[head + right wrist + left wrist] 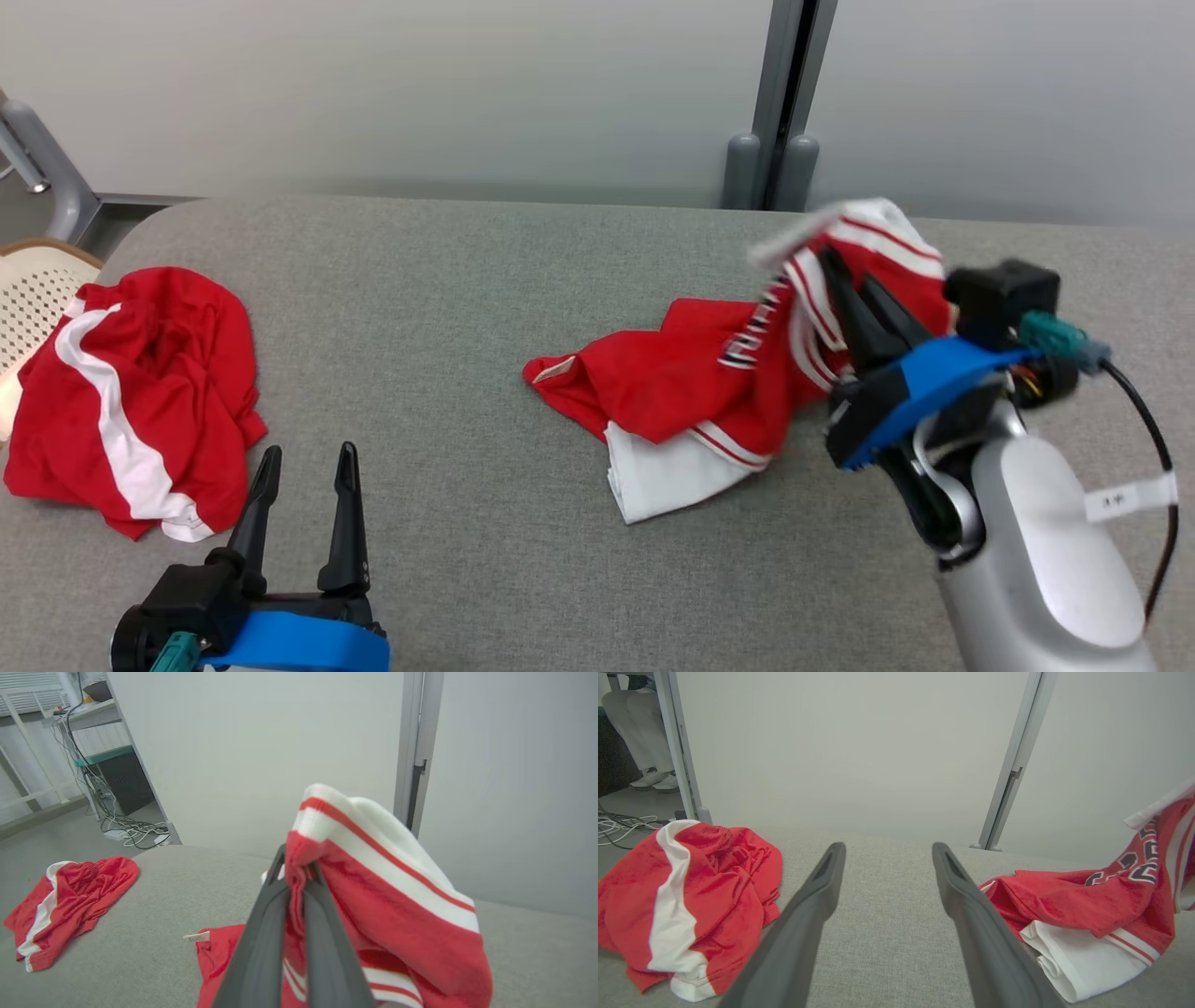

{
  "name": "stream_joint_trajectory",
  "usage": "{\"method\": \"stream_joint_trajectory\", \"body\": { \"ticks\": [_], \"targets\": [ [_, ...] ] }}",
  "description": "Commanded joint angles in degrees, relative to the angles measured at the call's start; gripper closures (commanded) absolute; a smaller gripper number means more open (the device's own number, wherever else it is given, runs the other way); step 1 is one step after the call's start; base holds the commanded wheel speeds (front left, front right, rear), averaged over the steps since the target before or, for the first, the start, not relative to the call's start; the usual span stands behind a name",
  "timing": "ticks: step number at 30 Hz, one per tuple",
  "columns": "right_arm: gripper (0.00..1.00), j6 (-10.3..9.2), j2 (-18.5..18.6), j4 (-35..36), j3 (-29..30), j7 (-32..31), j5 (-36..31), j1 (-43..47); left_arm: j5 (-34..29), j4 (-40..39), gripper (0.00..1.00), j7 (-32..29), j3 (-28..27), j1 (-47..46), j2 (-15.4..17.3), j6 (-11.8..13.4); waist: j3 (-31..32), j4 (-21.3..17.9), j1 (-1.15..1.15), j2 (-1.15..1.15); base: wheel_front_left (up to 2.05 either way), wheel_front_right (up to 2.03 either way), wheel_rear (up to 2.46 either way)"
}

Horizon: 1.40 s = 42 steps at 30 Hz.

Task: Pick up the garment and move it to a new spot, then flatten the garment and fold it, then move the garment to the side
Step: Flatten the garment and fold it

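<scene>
My right gripper [848, 269] was clamped on the striped garment [672, 373], seemingly part-lifted at frame right; moving, flattening and folding were outstanding.

We look down on a grey, cloth-covered worktop [467, 280] with a rounded far-left corner. Two things lie on it, well apart: a crumpled red garment [140, 392] with a white stripe near the left edge and, toward the right, a red jersey [681, 383] with white striped trim. The jersey's left part rests bunched on the cloth; its right end is raised off the surface.
</scene>
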State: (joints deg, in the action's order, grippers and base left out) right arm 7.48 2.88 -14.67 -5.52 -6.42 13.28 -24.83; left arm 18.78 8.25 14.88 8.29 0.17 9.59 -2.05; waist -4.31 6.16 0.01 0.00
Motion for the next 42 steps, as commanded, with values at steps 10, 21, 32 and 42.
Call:
{"method": "stream_joint_trajectory", "body": {
  "ticks": [10, 21, 32, 42],
  "targets": [
    [1.0, 0.03, 0.0, 6.7, -14.7, -1.5, 10.2, -15.6, 0.2, -0.5, 0.0, -0.4, 1.0, 0.4, 0.7, -0.1, 1.7, 0.7, -0.01, 0.0, 0.0, 0.0, 0.0],
    [1.0, 0.02, 0.1, 7.9, -10.0, -2.0, 8.7, -17.8, 0.4, -1.3, 0.0, -0.4, 1.4, 2.3, 0.9, 0.7, 2.7, 2.0, -0.01, 0.0, 0.0, 0.0, 0.0],
    [1.0, 0.02, 12.5, -6.4, -3.4, -1.7, -4.1, -11.0, 0.6, -2.6, 0.0, -0.2, 1.8, 0.0, 0.6, 1.0, -1.7, 2.3, -0.01, 0.0, 0.0, 0.0, 0.0],
    [0.0, 0.02, 16.1, -25.2, 1.3, 8.6, -7.0, -20.2, 0.1, -1.5, 0.0, 0.1, 2.9, -4.8, -0.2, 0.0, -7.5, 5.4, -0.01, 0.0, 0.0, 0.0, 0.0]
  ]
}}
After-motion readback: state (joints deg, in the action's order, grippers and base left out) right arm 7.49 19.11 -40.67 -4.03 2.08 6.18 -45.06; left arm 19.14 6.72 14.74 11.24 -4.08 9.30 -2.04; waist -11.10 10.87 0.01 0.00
